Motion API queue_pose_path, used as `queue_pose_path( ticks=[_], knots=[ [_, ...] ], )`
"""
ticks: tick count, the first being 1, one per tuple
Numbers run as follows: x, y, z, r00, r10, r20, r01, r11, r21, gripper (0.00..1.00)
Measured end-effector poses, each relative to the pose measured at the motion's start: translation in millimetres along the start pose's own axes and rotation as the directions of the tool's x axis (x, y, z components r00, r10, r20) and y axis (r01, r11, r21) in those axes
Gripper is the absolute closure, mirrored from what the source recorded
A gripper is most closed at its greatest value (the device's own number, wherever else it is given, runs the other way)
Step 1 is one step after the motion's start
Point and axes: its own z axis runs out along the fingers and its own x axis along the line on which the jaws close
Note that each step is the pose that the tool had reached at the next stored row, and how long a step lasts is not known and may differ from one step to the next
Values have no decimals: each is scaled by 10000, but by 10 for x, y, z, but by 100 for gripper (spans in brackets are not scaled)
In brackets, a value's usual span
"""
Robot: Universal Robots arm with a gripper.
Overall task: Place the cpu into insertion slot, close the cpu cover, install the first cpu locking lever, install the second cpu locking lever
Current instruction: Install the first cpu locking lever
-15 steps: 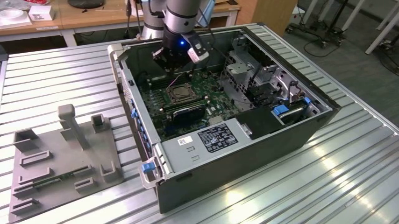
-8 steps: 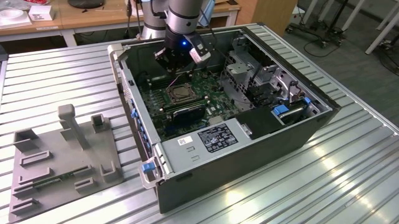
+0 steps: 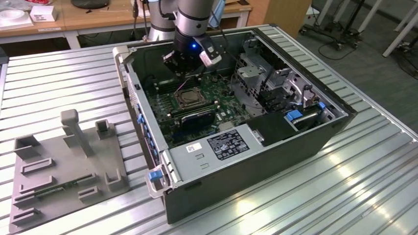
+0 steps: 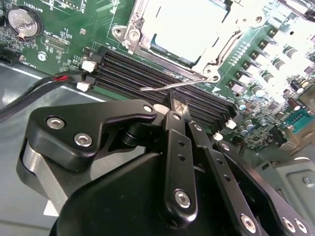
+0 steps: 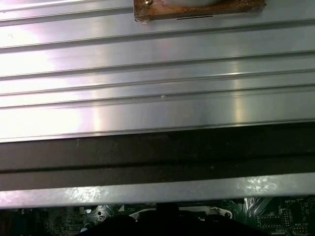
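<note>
In the second wrist view we see the black two-fingered gripper [image 4: 177,107] with its tips brought together, and nothing is held between them as far as we can judge. Just beyond the tips lies the thin silvery wire locking lever [image 4: 167,88], raised free above the long black memory slots [image 4: 128,69]. Its long axis runs across the fingers and along those slots. Further the same way lies the pale square cpu [image 4: 184,27] in the insertion slot [image 3: 187,96], on the green circuit board [image 4: 64,29]. The silvery metal frame of the cpu cover [image 4: 132,35] seems to lie flat around it.

Glare whitens the chip, and the picture edge cuts off its far side — so we cannot confirm the seating. Whether the tips touch the lever is also unclear.
</note>
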Motion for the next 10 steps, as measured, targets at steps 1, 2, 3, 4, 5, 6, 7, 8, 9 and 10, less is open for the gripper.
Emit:
queue_pose_path(
  ticks=[1, 2, 3, 4, 5, 6, 7, 8, 9, 10],
  knots=[
    [-7, -1, 1, 10000, 0, 0, 0, 10000, 0, 89],
    [-11, -2, 3, 10000, -1, 0, 1, 10000, -1, 89],
    [-12, -3, 4, 10000, 0, 0, 0, 10000, -1, 89],
    [-13, -4, 5, 10000, 0, 0, 0, 10000, -1, 89],
    [-13, -5, 6, 10000, 1, 1, -1, 10000, -2, 89],
    [-14, -7, 6, 10000, -1, 1, 1, 10000, -2, 89],
    [-14, -10, 5, 10000, -1, 0, 1, 10000, -1, 89],
    [-14, -13, 5, 10000, -1, 0, 1, 10000, -1, 89],
    [-14, -14, 5, 10000, 0, 1, 0, 10000, -2, 89],
    [-14, -15, 5, 10000, 0, 1, 0, 10000, -1, 89]
  ],
)
